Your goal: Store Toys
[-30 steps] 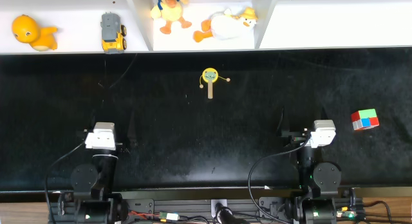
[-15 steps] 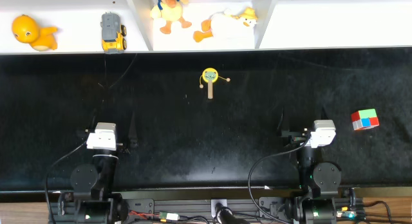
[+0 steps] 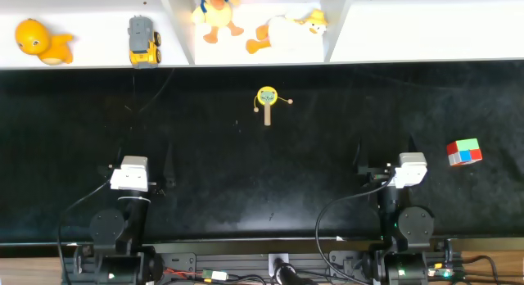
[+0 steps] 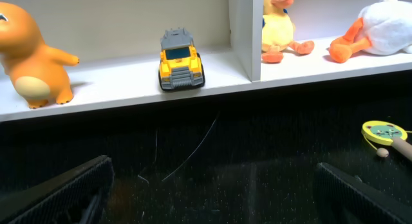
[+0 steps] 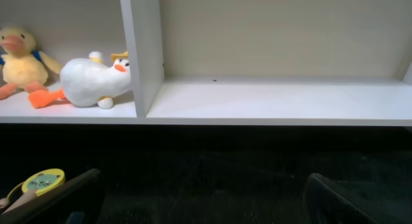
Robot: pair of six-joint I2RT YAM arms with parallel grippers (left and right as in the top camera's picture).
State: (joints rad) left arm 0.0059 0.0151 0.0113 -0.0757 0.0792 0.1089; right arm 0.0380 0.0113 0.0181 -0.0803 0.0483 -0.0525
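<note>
- The left gripper (image 4: 212, 163) is held well above the black table (image 3: 205, 154) in front of its base. Its fingers are spread wide and hold nothing, and their lower parts are cut off by the frame edge.
- The right gripper (image 5: 205, 174) sits likewise on its own side, jaws wide apart and holding nothing. Only the dark finger ends show.
- The rattle drum (image 3: 267, 97) lies flat on the table near the white shelf (image 3: 180, 23), just in front of its middle compartment. Each wrist view clips it at the frame edge, so its handle is only partly seen.
- The colour cube (image 3: 464, 152) rests on the table off to the right arm's outer side, well apart from the shelf.
- An orange figure (image 4: 32, 60) and a yellow truck (image 4: 181, 60) stand in the left compartment. The figure's head is cropped in the left wrist view.
- A yellow plush duck (image 3: 216, 13) and a white plush duck (image 5: 96, 82) lie in the middle compartment. The yellow one's head is cut off in the top view.
</note>
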